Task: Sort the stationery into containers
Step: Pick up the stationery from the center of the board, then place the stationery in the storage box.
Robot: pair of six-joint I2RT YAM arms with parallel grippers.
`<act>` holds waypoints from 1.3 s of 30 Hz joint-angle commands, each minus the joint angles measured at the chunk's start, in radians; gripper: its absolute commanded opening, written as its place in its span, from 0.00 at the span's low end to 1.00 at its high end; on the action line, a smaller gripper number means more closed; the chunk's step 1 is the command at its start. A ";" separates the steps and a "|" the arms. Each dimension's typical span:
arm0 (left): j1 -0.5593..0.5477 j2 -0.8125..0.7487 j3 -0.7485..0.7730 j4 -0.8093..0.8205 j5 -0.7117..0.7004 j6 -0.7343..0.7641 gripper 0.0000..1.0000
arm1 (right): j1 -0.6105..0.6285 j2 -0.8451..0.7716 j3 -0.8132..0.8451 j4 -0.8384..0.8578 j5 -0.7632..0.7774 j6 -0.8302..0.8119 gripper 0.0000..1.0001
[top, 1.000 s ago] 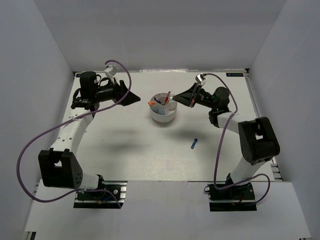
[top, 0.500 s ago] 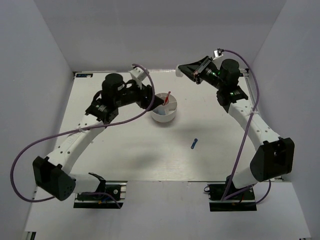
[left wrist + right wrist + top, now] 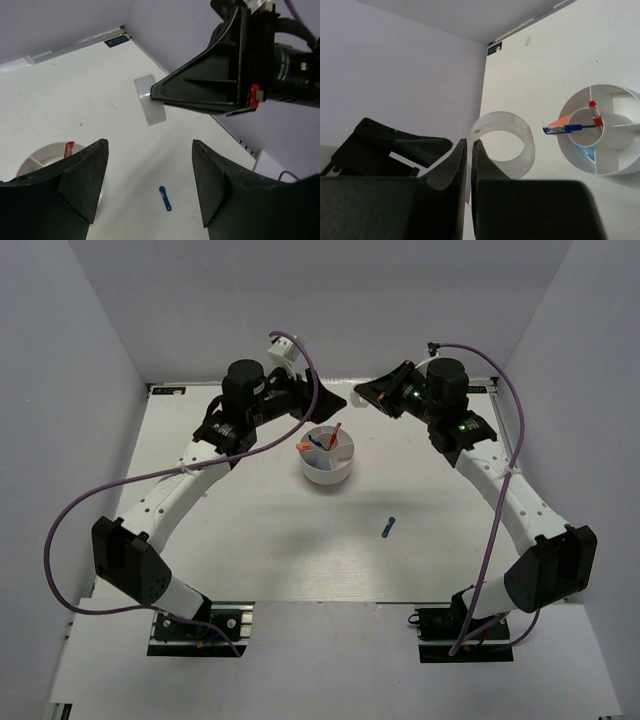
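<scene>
The round white tub (image 3: 328,468) with dividers stands mid-table and holds a red pen (image 3: 334,434), a blue pen (image 3: 318,443) and an orange-white piece (image 3: 303,447). The right wrist view shows the tub (image 3: 626,170), the red pen (image 3: 594,113), the blue pen (image 3: 567,128) and a light-blue piece (image 3: 590,154). My right gripper (image 3: 469,146) is shut on the white ring (image 3: 520,131), held in the air behind the tub. My left gripper (image 3: 150,182) is open and empty, facing the right gripper (image 3: 165,95). A dark-blue piece (image 3: 388,529) lies on the table; it also shows in the left wrist view (image 3: 165,198).
Grey walls enclose the white table (image 3: 250,530) at the back and on both sides. Both grippers hang close together above the table's back middle, left gripper (image 3: 333,401) and right gripper (image 3: 362,394). Purple cables loop off both arms.
My left gripper has swung from the tub's left side up and back behind it. My right gripper has lifted away from the tub's right side and now hangs behind it, facing the left one.
</scene>
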State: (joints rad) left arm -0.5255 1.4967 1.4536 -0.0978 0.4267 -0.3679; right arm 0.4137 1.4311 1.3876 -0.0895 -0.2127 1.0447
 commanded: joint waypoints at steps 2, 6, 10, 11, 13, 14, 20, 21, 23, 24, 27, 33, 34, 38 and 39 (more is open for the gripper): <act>-0.010 0.000 0.019 0.065 0.067 -0.071 0.80 | 0.026 -0.041 0.018 0.026 0.039 -0.046 0.00; -0.010 0.005 0.007 0.052 0.041 -0.071 0.80 | 0.039 -0.023 0.033 0.057 0.026 -0.043 0.00; -0.010 0.022 0.017 0.032 0.018 -0.046 0.77 | 0.062 -0.021 0.022 0.077 0.019 -0.029 0.00; -0.010 0.023 0.019 0.026 0.014 -0.039 0.76 | 0.069 -0.021 0.018 0.079 0.021 -0.029 0.00; -0.010 0.028 0.021 0.007 0.007 -0.017 0.73 | 0.076 -0.021 0.016 0.077 0.025 -0.034 0.00; -0.010 0.030 0.021 0.001 0.007 -0.010 0.73 | 0.079 -0.020 0.019 0.077 0.027 -0.034 0.00; -0.019 0.017 -0.002 0.009 0.006 0.020 0.72 | 0.094 -0.008 0.028 0.077 0.022 -0.025 0.00; -0.019 0.017 -0.001 0.012 -0.002 0.020 0.72 | 0.097 -0.008 0.028 0.077 0.024 -0.025 0.00; -0.019 0.022 0.005 0.000 -0.017 0.032 0.70 | 0.103 -0.001 0.028 0.106 0.024 -0.022 0.00; -0.019 0.020 0.007 -0.005 -0.023 0.035 0.70 | 0.106 -0.001 0.028 0.108 0.024 -0.023 0.00; -0.019 0.023 0.008 -0.014 -0.037 0.043 0.66 | 0.117 -0.001 0.028 0.112 0.026 -0.028 0.00; -0.019 0.025 0.010 -0.003 -0.049 0.023 0.52 | 0.137 -0.015 0.005 0.108 0.045 -0.043 0.00; -0.019 0.023 0.010 -0.005 -0.051 0.020 0.50 | 0.139 -0.015 0.001 0.111 0.047 -0.044 0.00; -0.019 0.020 0.005 -0.002 -0.057 0.012 0.40 | 0.139 -0.026 -0.021 0.116 0.052 -0.046 0.00; -0.019 0.019 0.004 0.001 -0.059 0.012 0.34 | 0.139 -0.029 -0.022 0.114 0.053 -0.046 0.00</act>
State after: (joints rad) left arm -0.5488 1.5364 1.4540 -0.1055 0.4019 -0.3542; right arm 0.5438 1.4311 1.3762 -0.0212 -0.1684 1.0119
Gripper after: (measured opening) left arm 0.374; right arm 0.048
